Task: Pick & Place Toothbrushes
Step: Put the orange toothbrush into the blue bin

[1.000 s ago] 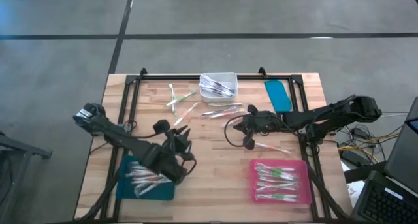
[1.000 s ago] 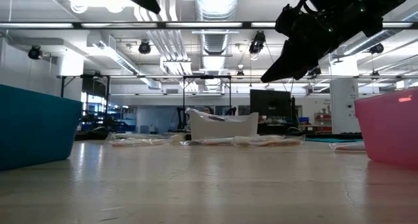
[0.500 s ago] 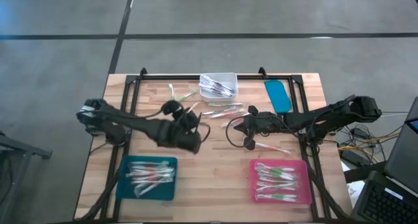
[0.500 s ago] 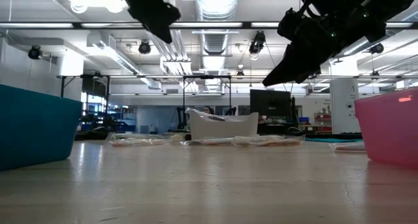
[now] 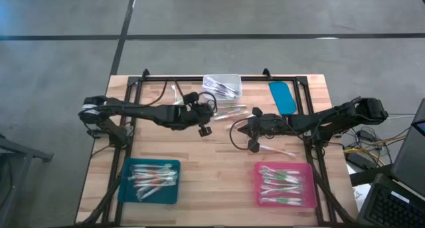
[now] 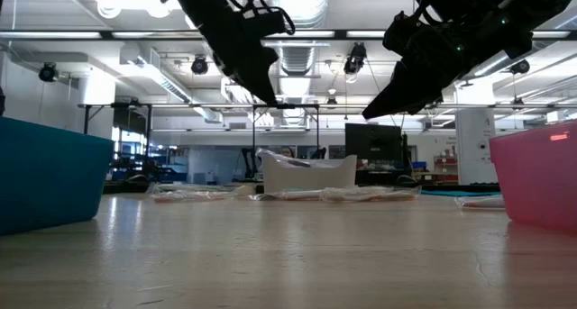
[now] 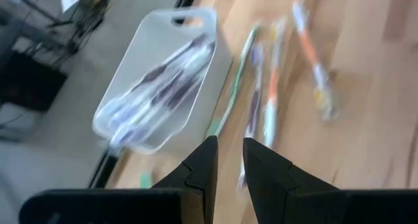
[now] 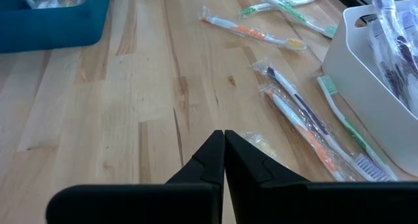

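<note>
The left gripper (image 5: 202,115) hangs above the upper middle of the table, just below the white bin (image 5: 222,86), with its fingers (image 7: 204,160) a narrow gap apart and nothing between them. The right gripper (image 5: 240,129) waits near the table's centre, its fingers pressed together on nothing. Loose toothbrushes (image 5: 229,112) lie scattered in the upper middle of the high view, between the two grippers and beside the bin; more fill the teal tray (image 5: 127,190) at lower left and the pink tray (image 5: 309,197) at lower right, and one lies alone just below the right gripper (image 5: 277,150). The main risk, as I judge it, is that so narrow a gap comes down on a thin stick and pushes it aside rather than straddling it, or catches two that lie side by side, since several rest close together and some touch. The bin's wall is also near enough to be bumped on the way down. The left wrist view shows which sticks lie beyond the fingers, though blurred; the high view shows most of them just right of the left gripper. The low view shows both grippers well clear of the tabletop, which the high view cannot tell.
</note>
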Robot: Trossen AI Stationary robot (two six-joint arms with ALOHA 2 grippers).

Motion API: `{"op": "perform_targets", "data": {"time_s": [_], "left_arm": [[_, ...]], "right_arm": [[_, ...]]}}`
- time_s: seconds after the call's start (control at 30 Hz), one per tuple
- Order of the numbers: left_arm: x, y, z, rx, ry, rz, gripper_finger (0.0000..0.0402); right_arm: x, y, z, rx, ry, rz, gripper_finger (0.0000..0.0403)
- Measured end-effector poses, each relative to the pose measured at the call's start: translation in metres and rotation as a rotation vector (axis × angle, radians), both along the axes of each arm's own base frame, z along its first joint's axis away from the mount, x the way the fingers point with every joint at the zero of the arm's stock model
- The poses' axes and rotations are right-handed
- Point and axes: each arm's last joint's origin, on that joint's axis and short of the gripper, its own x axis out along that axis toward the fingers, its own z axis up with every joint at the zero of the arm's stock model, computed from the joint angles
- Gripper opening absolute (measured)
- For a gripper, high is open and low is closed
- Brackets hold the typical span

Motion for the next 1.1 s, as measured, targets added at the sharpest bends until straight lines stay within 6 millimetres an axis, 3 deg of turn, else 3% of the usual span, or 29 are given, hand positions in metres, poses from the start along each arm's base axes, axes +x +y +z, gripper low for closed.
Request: {"op": "perform_targets", "data": {"time_s": [0.17, 0.33, 0.57, 0.83, 1.1], "left_arm": [[-0.01, 0.009, -0.001, -0.022, -0.137, -0.023, 0.0078], [-0.029, 0.014, 0.002, -0.085, -0.393, -0.106, 0.0078], [-0.059, 0.022, -0.012, -0.137, -0.707, -0.255, 0.0078], [-0.088, 0.027, -0.035, -0.201, -0.751, -0.145, 0.0078], [-0.096, 0.028, -0.046, -0.184, -0.738, -0.048, 0.0078]], "right_arm": [[0.0, 0.0, 0.0, 0.003, -0.001, -0.002, 0.0008], [0.0, 0.0, 0.0, 0.007, -0.005, -0.004, 0.0008], [0.001, 0.0, 0.002, 0.009, -0.028, -0.005, 0.0008], [0.001, 0.0, 0.002, 0.009, -0.031, -0.005, 0.0008], [0.001, 0.0, 0.003, 0.031, -0.037, -0.018, 0.0008]]}}
